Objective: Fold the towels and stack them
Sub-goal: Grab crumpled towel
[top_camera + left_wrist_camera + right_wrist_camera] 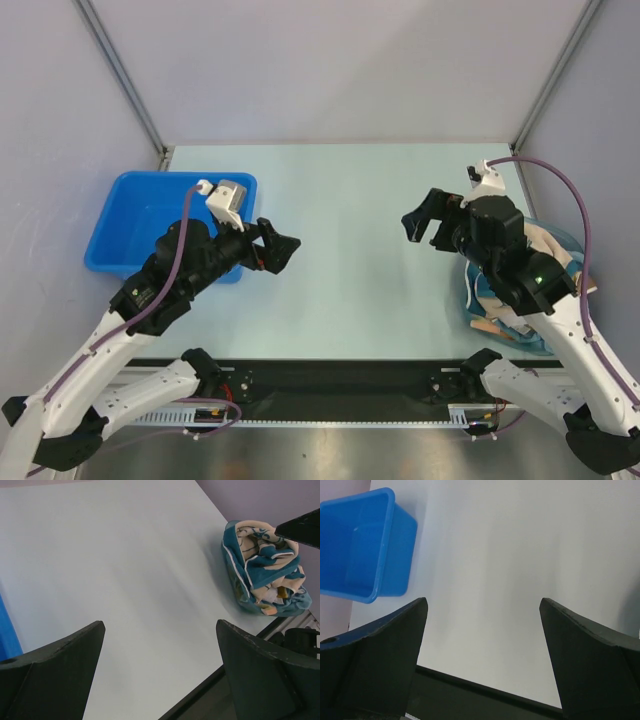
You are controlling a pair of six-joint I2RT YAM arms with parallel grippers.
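The towels [265,575] lie crumpled in a heap in a translucent blue basket [556,340] at the right of the table, mostly hidden under my right arm in the top view. I see teal cloth with white edging and pale peach cloth in the heap. My left gripper [285,246] is open and empty above the table's left-middle, pointing right. My right gripper [424,220] is open and empty above the table's right-middle, left of the basket. In both wrist views the jaws stand wide apart with bare table between them.
A blue plastic bin [150,220] stands at the table's left edge, behind my left arm; it also shows in the right wrist view [355,545]. A black rail [340,378] runs along the near edge. Grey walls enclose the table.
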